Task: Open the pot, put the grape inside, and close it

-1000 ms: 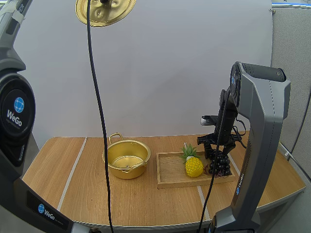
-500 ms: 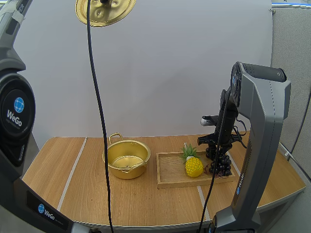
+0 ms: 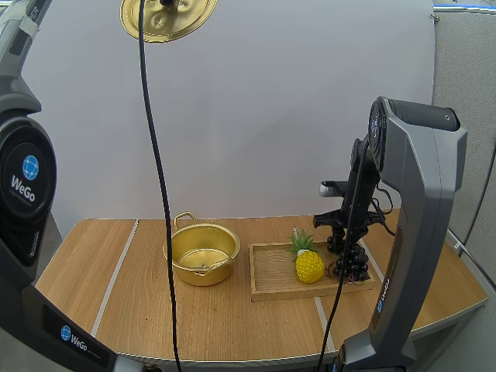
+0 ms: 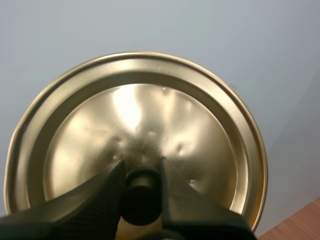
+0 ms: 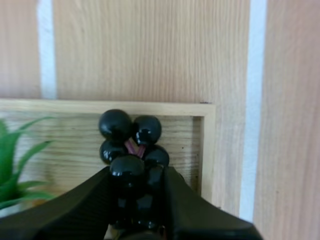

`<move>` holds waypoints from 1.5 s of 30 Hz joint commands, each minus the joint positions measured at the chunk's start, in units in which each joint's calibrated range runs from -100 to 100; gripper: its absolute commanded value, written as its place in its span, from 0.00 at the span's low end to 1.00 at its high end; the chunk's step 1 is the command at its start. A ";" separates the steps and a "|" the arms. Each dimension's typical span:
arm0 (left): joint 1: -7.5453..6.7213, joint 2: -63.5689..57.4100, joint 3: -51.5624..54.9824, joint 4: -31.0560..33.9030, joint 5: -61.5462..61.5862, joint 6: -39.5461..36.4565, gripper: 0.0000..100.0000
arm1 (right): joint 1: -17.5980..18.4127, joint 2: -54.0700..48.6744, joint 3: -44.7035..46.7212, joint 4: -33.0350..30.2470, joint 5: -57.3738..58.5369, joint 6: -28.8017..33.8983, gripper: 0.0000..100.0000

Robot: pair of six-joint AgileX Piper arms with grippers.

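Observation:
The gold pot [image 3: 203, 254] stands open on the table, left of the wooden tray [image 3: 273, 291]. Its lid [image 3: 167, 17] hangs high above the table. In the left wrist view my left gripper [image 4: 141, 171] is shut on the black knob [image 4: 142, 197] of the lid [image 4: 150, 120]. A bunch of dark grapes [image 3: 353, 262] lies at the tray's right end, beside a yellow pineapple [image 3: 308, 264]. My right gripper [image 3: 346, 242] stands straight over the bunch. In the right wrist view my right gripper [image 5: 136, 176] pinches the grapes [image 5: 130, 127] between its fingers, above the tray [image 5: 150, 107].
Green pineapple leaves [image 5: 15, 145] reach close to the grapes. The tray's right rim lies just beyond the bunch, near a white seam [image 5: 249, 125] in the tabletop. Bare wood lies in front of the pot and tray.
My right gripper's fingers have come together on the grapes, and that arm has risen slightly. The left arm and the lid have not moved.

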 commanded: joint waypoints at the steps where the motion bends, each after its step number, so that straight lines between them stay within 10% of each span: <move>1: -0.15 -0.18 -0.60 0.48 -2.16 -0.27 0.00 | -0.01 -4.70 0.00 1.32 2.12 -0.17 0.00; 17: -0.15 -0.18 -0.60 0.48 -2.16 -0.27 0.00 | -0.01 -26.50 0.00 3.88 12.24 0.88 0.00; 32: -0.15 -0.18 -0.60 0.48 -2.16 -0.27 0.00 | -0.01 -33.05 0.00 21.83 18.44 -11.40 0.00; 45: -0.15 -0.18 -0.60 0.48 -2.16 -0.27 0.00 | 12.84 -32.00 -5.96 17.91 18.86 -8.57 0.00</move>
